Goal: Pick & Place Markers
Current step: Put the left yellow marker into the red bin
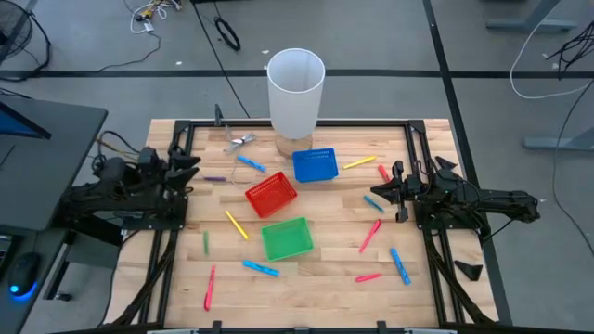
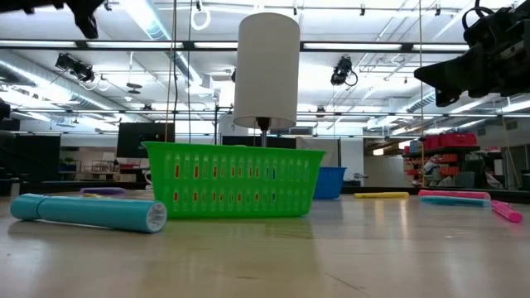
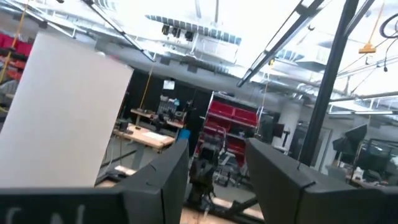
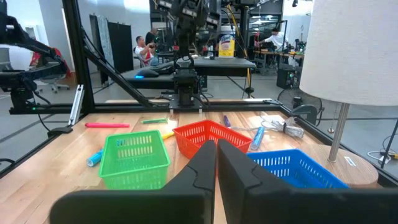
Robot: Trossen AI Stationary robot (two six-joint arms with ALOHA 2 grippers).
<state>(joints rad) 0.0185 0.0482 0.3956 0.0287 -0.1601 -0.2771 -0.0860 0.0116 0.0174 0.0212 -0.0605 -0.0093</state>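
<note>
Several markers lie flat and scattered on the wooden table [image 1: 325, 297]: a yellow one [image 1: 237, 224], a pink one [image 1: 370, 234], a light blue one [image 1: 400, 265] and others. The low view shows a light blue marker [image 2: 87, 212] close by. My left gripper [image 1: 193, 165] is at the table's left edge, raised and tipped upward. Its fingers [image 3: 168, 180] stand open with nothing between them. My right gripper [image 1: 373, 196] is at the right edge, level above the table, its fingers [image 4: 202, 171] shut and empty.
A red basket [image 1: 271, 195], a blue basket [image 1: 314, 165] and a green basket [image 1: 286, 238] stand mid-table. A tall white cylinder on a stand [image 1: 295, 88] is at the far edge, with a bundled-up cord beside it. A black frame rims the table.
</note>
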